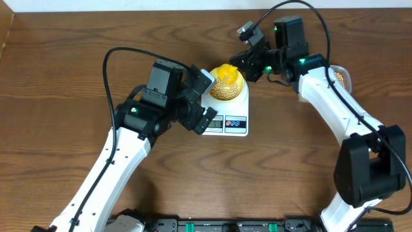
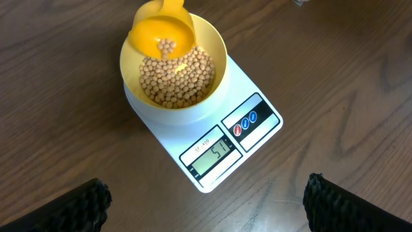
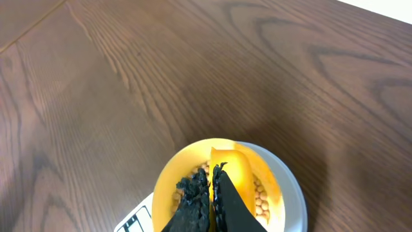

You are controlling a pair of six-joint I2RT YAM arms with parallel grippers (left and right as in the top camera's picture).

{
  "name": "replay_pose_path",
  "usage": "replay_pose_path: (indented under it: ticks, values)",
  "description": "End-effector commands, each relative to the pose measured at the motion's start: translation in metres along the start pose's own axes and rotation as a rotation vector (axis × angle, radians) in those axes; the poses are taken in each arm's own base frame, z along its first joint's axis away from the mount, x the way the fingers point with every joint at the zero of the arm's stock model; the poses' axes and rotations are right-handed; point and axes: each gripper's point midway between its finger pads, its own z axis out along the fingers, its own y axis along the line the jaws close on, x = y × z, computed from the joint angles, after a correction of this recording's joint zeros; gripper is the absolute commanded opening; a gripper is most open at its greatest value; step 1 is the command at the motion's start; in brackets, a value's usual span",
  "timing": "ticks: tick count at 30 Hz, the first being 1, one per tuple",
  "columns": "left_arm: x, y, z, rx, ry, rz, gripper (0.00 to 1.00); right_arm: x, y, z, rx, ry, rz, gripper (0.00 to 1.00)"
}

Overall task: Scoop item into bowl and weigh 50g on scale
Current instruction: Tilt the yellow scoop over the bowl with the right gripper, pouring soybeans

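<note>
The white digital scale (image 2: 252, 82) lies on the brown wooden worktop (image 3: 129, 77) between the two arms, with its display end towards the near side. Its LCD (image 2: 212, 154) appears to read 51, and the three round buttons (image 2: 245, 122) sit just to the right of it. The pale yellow bowl (image 2: 217, 46) stands on the far end of the platform and covers nearly its full width. The bowl's wall stays inside the scale's left edge. The soybeans (image 2: 180, 80) fill most of the bowl. A few more lie in the yellow scoop (image 2: 161, 29), which is held over the far part of the bowl.

The right gripper (image 3: 211, 193) comes in from the far right, its jaws pinching the scoop's handle above the beans. The left gripper (image 2: 209, 205) hovers on the near left of the scale with its jaws spread wide, holding nothing and clear of the scale's edge.

A clear tub (image 1: 342, 77) with beans in it shows at the far right, partly hidden by the right arm. Bare worktop lies open on the far left and along the near side of the scale.
</note>
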Motion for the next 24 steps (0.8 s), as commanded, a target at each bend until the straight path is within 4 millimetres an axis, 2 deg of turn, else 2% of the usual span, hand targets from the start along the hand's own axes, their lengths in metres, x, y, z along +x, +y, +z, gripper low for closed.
replay_pose_path:
  ticks: [1,6,15,24]
  values:
    - [0.004,-0.001,0.003,0.012,0.011,0.011,0.97,0.001,0.001,0.003,0.009,0.009,-0.025,0.01]
    - [0.004,-0.001,0.003,0.012,0.011,0.011,0.98,0.004,-0.006,0.004,0.062,0.03,-0.065,0.01]
    - [0.004,-0.001,0.003,0.012,0.011,0.011,0.98,0.009,-0.006,0.006,0.06,0.039,-0.076,0.01]
    - [0.004,-0.001,0.003,0.012,0.011,0.011,0.98,0.02,-0.003,0.018,0.041,0.068,-0.072,0.01]
